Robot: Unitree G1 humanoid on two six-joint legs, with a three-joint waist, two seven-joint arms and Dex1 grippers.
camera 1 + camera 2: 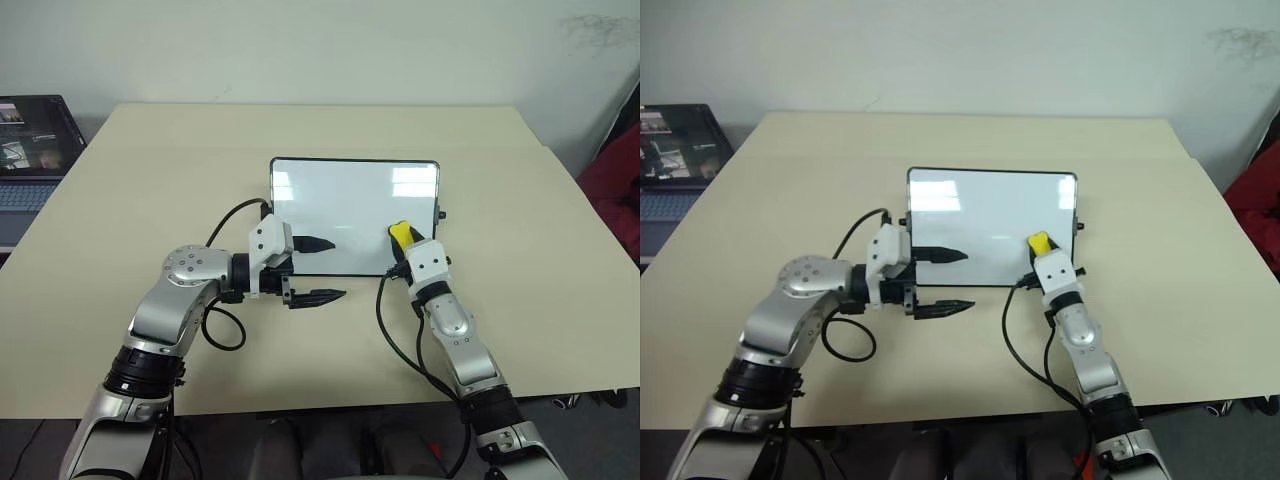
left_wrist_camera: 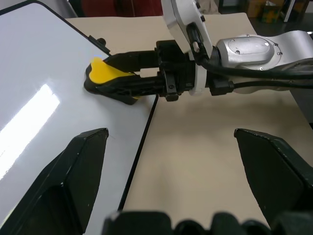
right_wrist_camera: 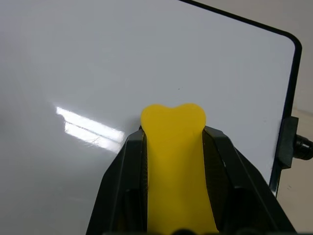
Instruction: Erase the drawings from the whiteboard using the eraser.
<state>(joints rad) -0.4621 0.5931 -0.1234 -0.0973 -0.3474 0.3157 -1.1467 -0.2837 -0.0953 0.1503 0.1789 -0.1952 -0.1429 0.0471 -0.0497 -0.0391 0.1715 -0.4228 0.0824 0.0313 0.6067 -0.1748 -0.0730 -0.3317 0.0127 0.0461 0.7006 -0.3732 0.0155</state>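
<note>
- Right gripper (image 1: 399, 240) clamped on the small yellow block eraser with black underside (image 1: 400, 234); eraser sits on the near right corner of the glossy white rectangular whiteboard with thin dark frame (image 1: 350, 195).
- Left gripper (image 1: 318, 270) wide open, straddling the board's near left edge, holding nothing.
- Drawings: can't make out any marks on the board; only a faint speck by the eraser.
- Advice: keep the eraser face flat, light pressure, sweep from that corner across; brace the board if it slides on the beige table (image 1: 150, 180).

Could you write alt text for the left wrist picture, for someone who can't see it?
The right gripper holds a yellow eraser on the whiteboard near its edge. In front, the left gripper stands open over the board's edge and the table.
</note>
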